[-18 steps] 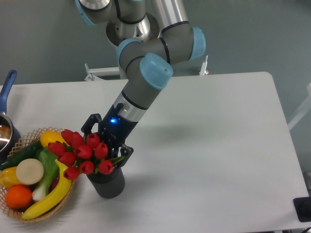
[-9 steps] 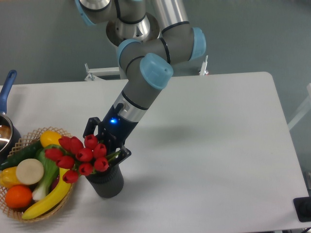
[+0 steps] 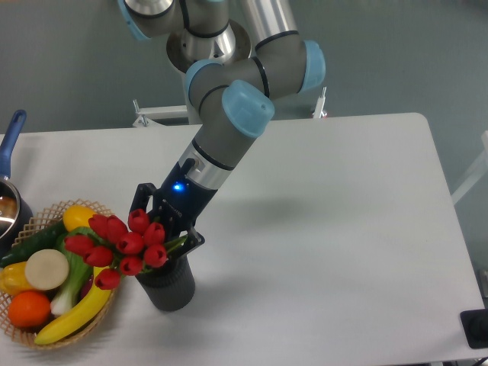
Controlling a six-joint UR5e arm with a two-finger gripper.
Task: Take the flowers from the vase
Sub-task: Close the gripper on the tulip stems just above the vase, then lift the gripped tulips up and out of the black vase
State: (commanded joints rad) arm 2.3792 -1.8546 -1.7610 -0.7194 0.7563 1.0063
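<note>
The flowers [image 3: 122,242], a bunch of closed red tulip buds, lean out to the left over the rim of the vase [image 3: 169,288], a dark ribbed pot near the table's front edge. Their stems still reach down into the vase. My gripper [image 3: 165,232] comes down at a slant from the upper right, just above the vase mouth. One finger stands behind the bunch and the other [image 3: 194,239] in front of it, closed around the stems. The buds hide the fingertips and most of the stems.
A wicker basket [image 3: 36,219] of fruit and vegetables sits directly left of the vase, and the tulip heads hang over its right side. A blue-handled pan [image 3: 9,141] is at the far left edge. The white table [image 3: 328,229] stretches off to the right.
The bunch has tipped further left and slightly down toward the basket. The gripper fingers have drawn a little closer together around the stems. The vase has stayed put.
</note>
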